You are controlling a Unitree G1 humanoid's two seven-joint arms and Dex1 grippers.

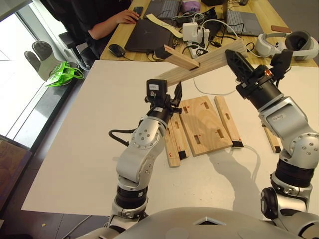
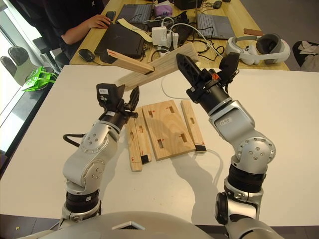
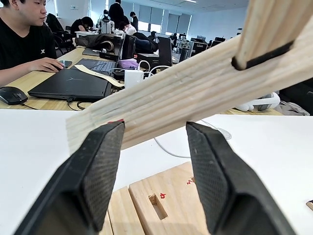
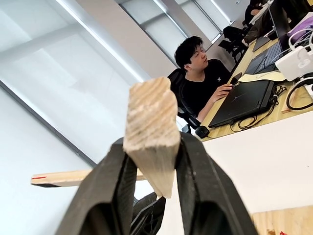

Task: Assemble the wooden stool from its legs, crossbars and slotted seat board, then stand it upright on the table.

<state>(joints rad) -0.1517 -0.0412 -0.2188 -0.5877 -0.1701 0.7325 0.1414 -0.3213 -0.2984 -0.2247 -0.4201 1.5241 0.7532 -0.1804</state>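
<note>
**Right gripper holding the leg-and-crossbar piece up over the table**

Head camera: the right gripper (image 1: pixel 238 62) is clamping the high end of a long leg (image 1: pixel 199 64). The leg is hanging in the air and slanting down toward 8 o'clock, with a crossbar (image 1: pixel 182 57) sticking out of it. The seat board (image 1: pixel 202 122) is lying flat on the table (image 1: pixel 75 149), at 6 o'clock from the leg. The left gripper (image 1: pixel 172 97) is sitting at the board's 10 o'clock, just under the leg's low end. It's wearing a white label (image 1: pixel 153 87), but the print is too small to read.

Left wrist cam: the left gripper's fingers (image 3: pixel 102 171) are standing partly open and gripping nothing, with the leg running across beyond the gap. The red scribbles (image 3: pixel 190 182) on the board aren't readable either.

Right wrist cam: both pads (image 4: pixel 195 171) are squeezing the leg's cut end.
</note>
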